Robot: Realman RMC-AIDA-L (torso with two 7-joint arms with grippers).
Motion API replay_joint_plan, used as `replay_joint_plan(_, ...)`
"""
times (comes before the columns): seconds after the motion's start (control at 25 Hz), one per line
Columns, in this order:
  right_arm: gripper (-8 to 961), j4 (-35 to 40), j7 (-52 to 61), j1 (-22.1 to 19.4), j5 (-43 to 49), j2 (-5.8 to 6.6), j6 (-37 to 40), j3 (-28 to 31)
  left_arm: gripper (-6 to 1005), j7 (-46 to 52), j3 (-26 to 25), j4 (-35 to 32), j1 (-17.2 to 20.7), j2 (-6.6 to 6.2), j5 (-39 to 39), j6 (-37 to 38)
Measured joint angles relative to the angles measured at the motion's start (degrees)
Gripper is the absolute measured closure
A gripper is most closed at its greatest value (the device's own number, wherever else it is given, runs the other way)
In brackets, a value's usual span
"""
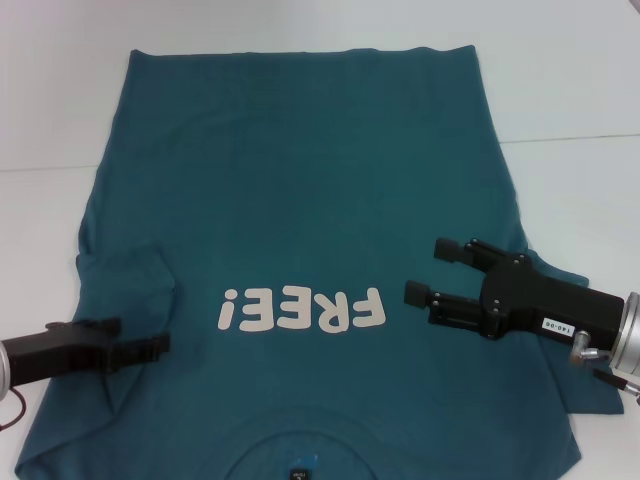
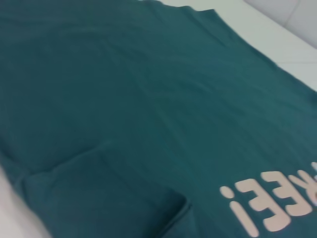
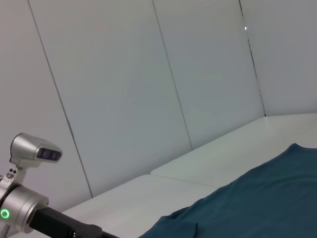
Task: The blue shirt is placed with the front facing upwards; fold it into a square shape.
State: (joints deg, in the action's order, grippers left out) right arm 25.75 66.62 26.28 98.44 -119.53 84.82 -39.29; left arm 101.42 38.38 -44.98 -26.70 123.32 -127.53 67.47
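The white table (image 1: 580, 90) is carrying the blue shirt (image 1: 300, 180), which is lying flat across the frame's centre, its "FREE!" print (image 1: 302, 309) facing up. At lower right the right gripper (image 1: 430, 272) is hovering with jaws spread wide, gripping nothing. At lower left the left gripper (image 1: 160, 340) is sitting low over the sleeve; its jaws are open.

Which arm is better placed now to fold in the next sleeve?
Probably the right: its open tool hovers over the blue shirt beside the flat sleeve. The left sleeve already looks folded in.
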Motion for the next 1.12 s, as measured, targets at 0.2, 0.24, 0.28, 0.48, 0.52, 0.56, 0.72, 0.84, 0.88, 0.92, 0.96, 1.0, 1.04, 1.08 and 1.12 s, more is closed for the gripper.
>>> replay_joint_plan(0.2,11,0.0,0.0,0.0,0.0,0.0,0.1,0.0,91,0.2,0.0,-1.1,0.1,-0.01,0.1,2.3)
replay_joint_plan(0.24,11,0.0,0.0,0.0,0.0,0.0,0.1,0.0,91,0.2,-0.1,-1.2,0.1,-0.01,0.1,2.6)
replay_joint_plan(0.28,12,0.0,0.0,0.0,0.0,0.0,0.1,0.0,91,0.3,-0.2,-1.3,0.2,-0.01,0.1,2.7)
replay_joint_plan(0.48,12,0.0,0.0,0.0,0.0,0.0,0.1,0.0,91,0.2,-0.5,-2.2,0.4,0.1,0.2,2.4)
replay_joint_plan(0.52,12,0.0,0.0,0.0,0.0,0.0,0.1,0.0,91,0.2,-0.5,-2.4,0.5,0.13,0.0,2.2)
replay_joint_plan(0.56,12,0.0,0.0,0.0,0.0,0.0,0.1,0.0,92,0.2,-0.5,-2.6,0.6,0.13,-0.1,2.2)
replay_joint_plan(0.72,12,0.0,0.0,0.0,-0.1,0.0,0.1,0.0,92,1.4,-0.6,-4.0,1.4,0.11,-0.2,2.3)
replay_joint_plan(0.84,11,0.0,0.0,0.0,-0.1,0.0,0.1,0.1,92,3.5,-0.6,-5.3,2.2,-0.19,-0.4,3.6)
replay_joint_plan(0.88,11,0.0,0.0,0.0,-0.1,0.0,0.1,0.2,92,4.4,-0.6,-5.7,2.5,-0.26,-0.8,4.3)
replay_joint_plan(0.92,11,0.0,0.0,0.0,-0.1,0.0,0.1,0.2,92,5.4,-0.6,-6.3,2.7,-0.32,-1.3,5.0)
replay_joint_plan(0.96,11,0.0,0.0,0.0,-0.1,0.0,0.1,0.2,92,6.6,-0.6,-7.0,2.9,-0.34,-2.0,5.9)
replay_joint_plan(1.0,11,0.0,0.0,0.0,-0.1,0.0,0.1,0.2,92,7.5,-0.6,-7.3,3.0,-0.35,-2.6,6.4)
replay_joint_plan(1.04,12,0.0,0.0,0.0,-0.1,0.0,0.1,0.2,92,8.5,-0.6,-7.7,3.1,-0.35,-3.4,7.1)
replay_joint_plan(1.08,12,0.0,0.0,0.0,-0.1,0.0,0.1,0.2,92,9.6,-0.6,-8.0,3.2,-0.37,-4.1,7.7)
replay_joint_plan(1.12,13,0.0,0.0,0.0,-0.1,0.0,0.1,0.2,92,10.4,-0.6,-8.1,3.2,-0.4,-4.8,8.1)
